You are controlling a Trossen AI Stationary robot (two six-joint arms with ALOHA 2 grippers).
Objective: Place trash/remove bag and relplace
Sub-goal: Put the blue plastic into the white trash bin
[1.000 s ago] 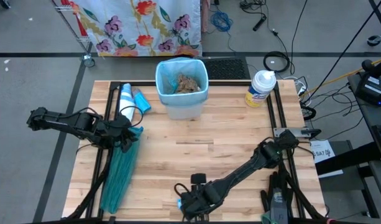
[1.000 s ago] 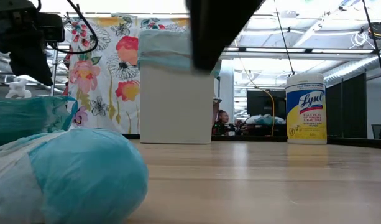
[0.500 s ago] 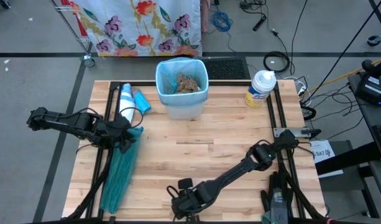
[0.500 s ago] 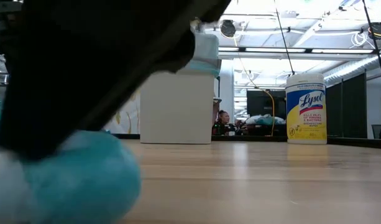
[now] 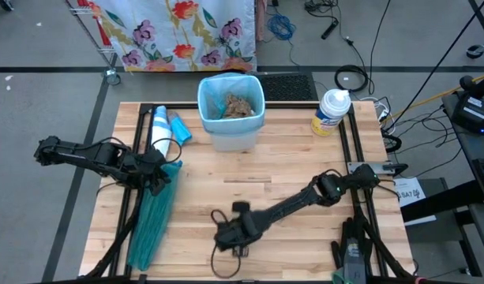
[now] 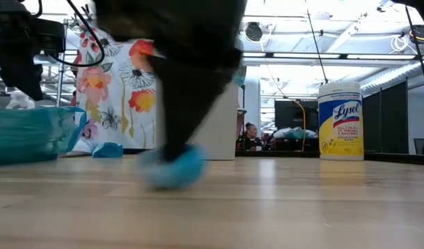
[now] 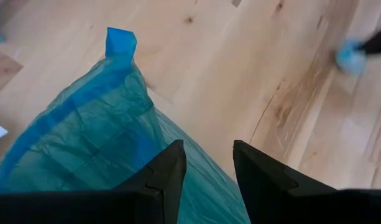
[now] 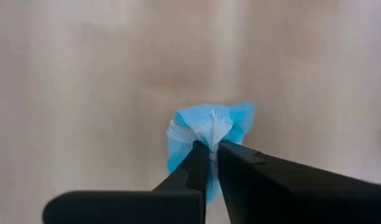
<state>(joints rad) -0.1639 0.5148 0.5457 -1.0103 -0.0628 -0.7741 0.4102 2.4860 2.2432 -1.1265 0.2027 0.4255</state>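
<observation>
A small blue-and-white crumpled wad of trash [image 8: 206, 130] sits between the fingers of my right gripper [image 8: 213, 146], which is shut on it over the near middle of the table [image 5: 226, 234]. The white bin [image 5: 231, 118] stands at the far middle, lined with the pale-blue bag [image 5: 206, 93], brown scraps [image 5: 238, 105] inside. The teal replacement bag [image 5: 151, 217] lies along the table's left side. My left gripper [image 7: 209, 168] stands open over that bag's far end [image 5: 159, 177]. My right gripper pinches the wad's upper part [image 8: 213, 124] between its two fingers. The fingers come from above and point steeply down. The wad bulges out below the fingertips [image 6: 173, 168]; whether it rests on the table or hangs just clear of it, I cannot tell.
A Lysol wipes canister [image 5: 331, 112] stands at the far right. A white-and-blue roll [image 5: 159, 130] and a blue scrap [image 5: 181, 128] lie left of the bin. Bare wood [image 5: 305, 170] stretches between the bin and my right arm. Black rails [image 5: 348, 150] run along both sides.
My right gripper has gone down and away from the near edge, toward the table's left and the bin. It has taken hold of the blue wad, which lay right at the near edge before and now stands farther in on the table with the gripper.
</observation>
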